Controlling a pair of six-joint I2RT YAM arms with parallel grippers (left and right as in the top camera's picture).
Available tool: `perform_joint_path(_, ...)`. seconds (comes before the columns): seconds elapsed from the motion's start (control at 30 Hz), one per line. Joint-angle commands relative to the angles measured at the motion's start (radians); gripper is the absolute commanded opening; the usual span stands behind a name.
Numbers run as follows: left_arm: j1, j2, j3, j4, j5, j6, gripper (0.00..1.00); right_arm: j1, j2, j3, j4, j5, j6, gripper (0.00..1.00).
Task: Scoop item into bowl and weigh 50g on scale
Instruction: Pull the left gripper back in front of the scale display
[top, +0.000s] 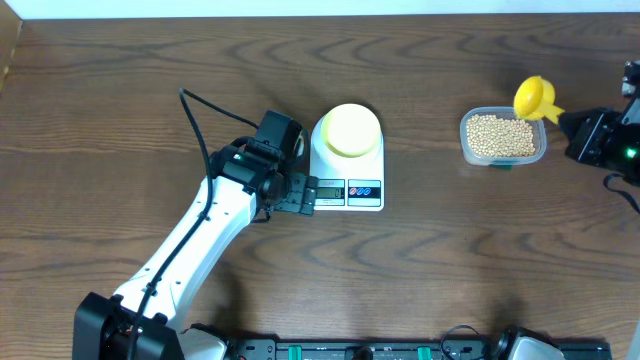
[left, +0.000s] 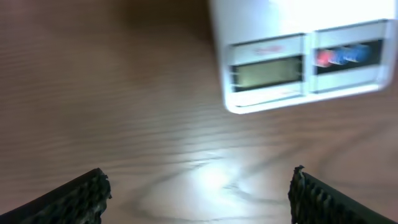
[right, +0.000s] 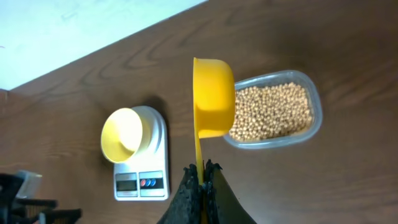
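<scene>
Lower left to centre of the overhead view: left arm (top: 200, 235) runs diagonally up across the table (top: 120, 90), white links, black cable along it. Left claw (left: 199, 174) is spread wide with nothing between the fingers (left: 81, 196). It is over bare wood, just beside the left front corner of the scale (top: 347, 165), not touching the scale; can't tell if it touches the table. The left wrist view is blurred and shows only that scale corner at upper right: the display (left: 267, 71), reading illegible, and the buttons (left: 339, 56) as a red and blue smear. At frame centre the scale lies flat on the table, with its display edge toward the bottom of the frame. The bowl (top: 350, 130) sits upright on its platform and covers most of it. Right of centre, well apart from the scale: a clear tub (top: 540, 150) on the table, with the beans (top: 500, 136) in it as an even layer. The scoop (right: 213, 99) is above the tub's upper-right corner in the overhead view, tipped on its side, clear of the beans; can't tell if anything is in it. Far right: right claw (right: 202, 169) is clamped on the end of the scoop's thin handle, fingers pressed together around it. In the right wrist view the scoop cup overlaps the left end of the tub, with the bowl and scale further left.
</scene>
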Motion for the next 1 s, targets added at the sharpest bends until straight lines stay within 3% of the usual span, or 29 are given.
perform_joint_path(0.0, 0.005, -0.014, 0.003, 0.002, 0.114, 0.032, 0.94, -0.004, 0.003, 0.011, -0.003, -0.013, 0.028, 0.01)
perform_joint_path(0.13, 0.005, -0.014, 0.003, 0.003, 0.037, 0.031, 0.94, -0.004, 0.003, 0.011, -0.002, -0.002, 0.027, 0.01)
perform_joint_path(0.4, 0.005, -0.014, 0.003, 0.0, -0.253, 0.028, 0.94, -0.004, 0.003, 0.011, -0.002, 0.077, 0.028, 0.01)
perform_joint_path(0.63, 0.005, -0.014, 0.003, 0.0, -0.252, 0.028, 0.94, -0.004, 0.009, 0.01, 0.005, 0.198, 0.027, 0.01)
perform_joint_path(0.97, 0.005, -0.014, 0.003, 0.002, -0.253, 0.029, 0.94, -0.004, 0.014, 0.01, 0.112, 0.204, 0.001, 0.01)
